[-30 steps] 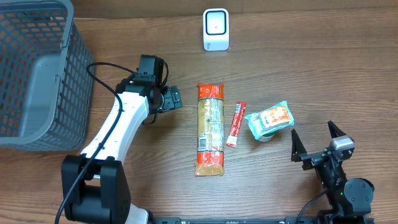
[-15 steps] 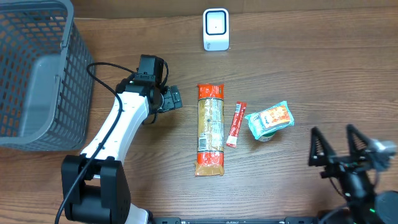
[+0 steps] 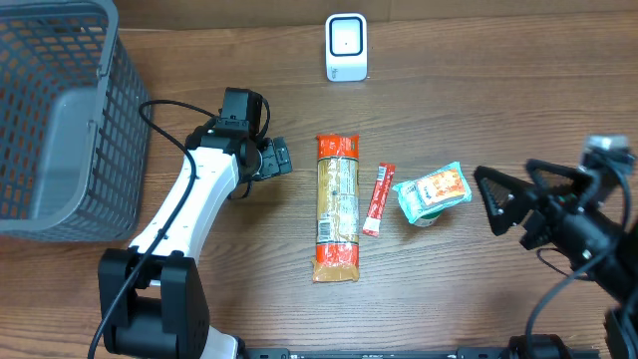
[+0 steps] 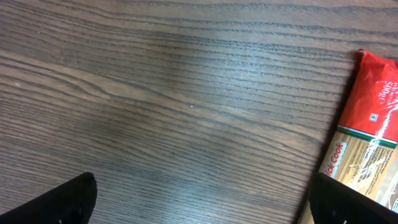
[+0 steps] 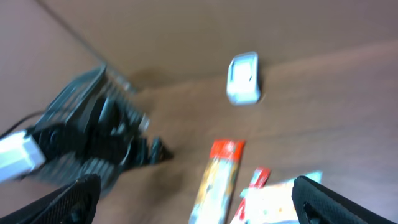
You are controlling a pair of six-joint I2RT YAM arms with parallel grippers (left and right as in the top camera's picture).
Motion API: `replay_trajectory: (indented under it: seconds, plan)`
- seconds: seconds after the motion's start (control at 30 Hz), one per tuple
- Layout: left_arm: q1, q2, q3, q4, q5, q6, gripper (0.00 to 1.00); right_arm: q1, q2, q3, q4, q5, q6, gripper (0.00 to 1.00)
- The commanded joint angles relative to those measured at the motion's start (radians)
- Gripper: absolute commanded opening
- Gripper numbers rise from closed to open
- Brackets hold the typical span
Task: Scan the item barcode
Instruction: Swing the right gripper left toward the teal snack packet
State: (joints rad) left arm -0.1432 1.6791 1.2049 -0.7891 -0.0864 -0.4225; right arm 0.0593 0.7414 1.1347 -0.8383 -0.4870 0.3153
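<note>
Dark-grained wooden table (image 3: pixel 498 120), with a grey mesh basket (image 3: pixel 60 120) at its far left corner. Mid-table, side by side: long pasta packet (image 3: pixel 337 207), teal-wrapped pack (image 3: pixel 432 193), thin red sachet (image 3: pixel 379 198) between them; white scanner (image 3: pixel 346 47) beyond, at the far edge. Left gripper (image 3: pixel 276 158) just left of the pasta packet's top end, jaws spread wide, holding nothing. Right gripper (image 3: pixel 506 184) above the table just right of the teal-wrapped pack, jaws equally wide, touching nothing.

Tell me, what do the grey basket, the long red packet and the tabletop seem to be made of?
Basket: likely moulded plastic, matte grey, judging by its even lattice walls. Long packet: thin glossy plastic film, with light glints and crimped ends. Tabletop: dark wood grain, though it may be a printed laminate; low sheen.
</note>
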Motion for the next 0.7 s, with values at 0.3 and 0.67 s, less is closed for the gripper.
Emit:
replay_trajectory:
  seconds: [0.3, 0.67]
  plan:
    - [-0.001, -0.012, 0.009, 0.001, 0.002, -0.004, 1.0, -0.002, 0.282, 0.016, -0.17, 0.176, 0.396, 0.52]
    - [-0.001, -0.012, 0.009, 0.001, 0.002, -0.004, 1.0, 0.084, 0.572, -0.023, -0.164, 0.181, 0.399, 0.55]
